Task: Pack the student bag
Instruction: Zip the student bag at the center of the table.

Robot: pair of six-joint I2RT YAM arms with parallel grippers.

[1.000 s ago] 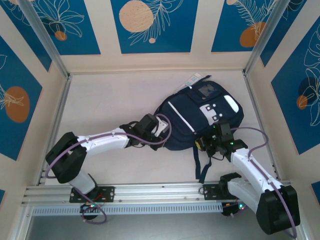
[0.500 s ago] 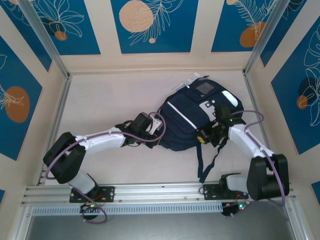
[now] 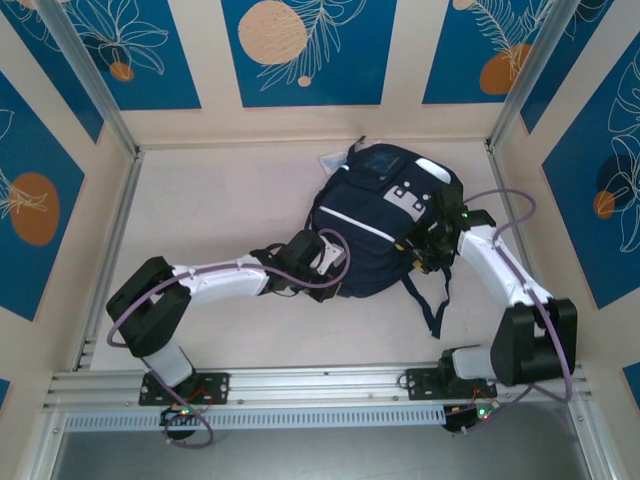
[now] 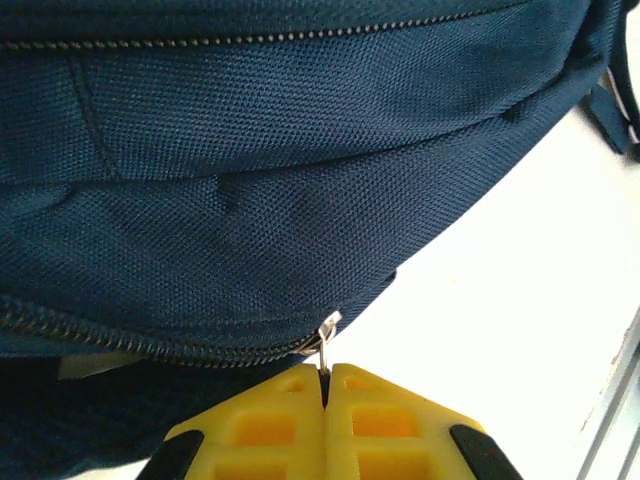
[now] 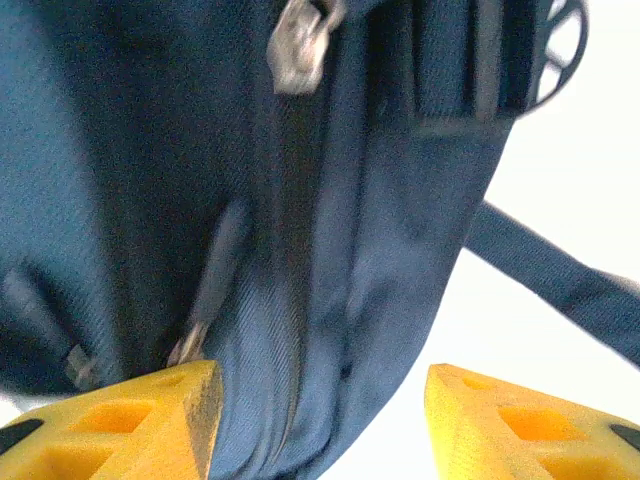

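The student bag (image 3: 375, 235) lies on the far right part of the pale surface (image 3: 220, 210), front face up. Its long axis runs from the back wall towards the arms, with the near end leaning slightly left. A square grey patch sits at its far end, small light patches mark the middle, and a thin white stripe crosses its left half. The cloth is dark navy with a coarse woven grain, rounded and bulging, and is crossed by toothed zipper lines. A dark strap (image 3: 437, 305) trails off the near right corner onto the surface. A white scrap (image 3: 330, 161) peeks from under the far left edge, and I cannot tell what it is. The left end effector (image 4: 326, 378) presses against the bag's near left side, its yellow fingers closed together and pinching a small metal zipper pull (image 4: 328, 335) at the end of a zipper line. The right end effector (image 5: 315, 400) sits at the bag's right side with its yellow fingers apart; a fold of navy fabric lies between them, beside a blurred metal pull (image 5: 300, 45). Blue and cream panels (image 3: 300, 50) wall in the surface, and an aluminium rail (image 3: 300, 385) runs along its near edge.
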